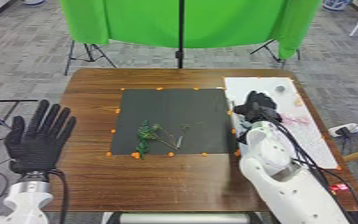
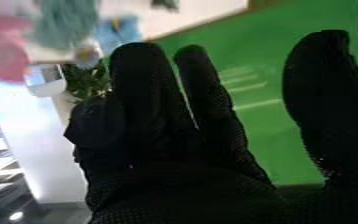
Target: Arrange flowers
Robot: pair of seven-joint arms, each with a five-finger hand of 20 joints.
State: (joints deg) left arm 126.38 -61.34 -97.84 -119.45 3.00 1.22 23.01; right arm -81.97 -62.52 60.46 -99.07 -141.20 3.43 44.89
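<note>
My right hand (image 1: 257, 106) is over the left part of the white sheet (image 1: 310, 142) in the head view; in the right wrist view the same hand (image 2: 171, 150) is open, thumb apart from the fingers, nothing visible between them. Pink flowers (image 1: 297, 120) lie beside it on the sheet. Past the fingers, the right wrist view shows blurred pink petals (image 2: 5, 47), a teal flower (image 2: 64, 22), a blue one (image 2: 115, 32) and green leaves (image 2: 85, 80). Green sprigs (image 1: 144, 134) and thin stems (image 1: 165, 142) lie on the black mat (image 1: 171, 107). My left hand (image 1: 35, 150) is open, off the mat's left side.
Orange markers (image 1: 170, 154) edge the mat on the brown table (image 1: 158, 187). A small grey item (image 1: 280, 89) rests near the sheet's far end. Beyond the table hangs a green cloth (image 1: 131, 25) with black stands. A small red object (image 1: 338, 187) is on my right arm's cables.
</note>
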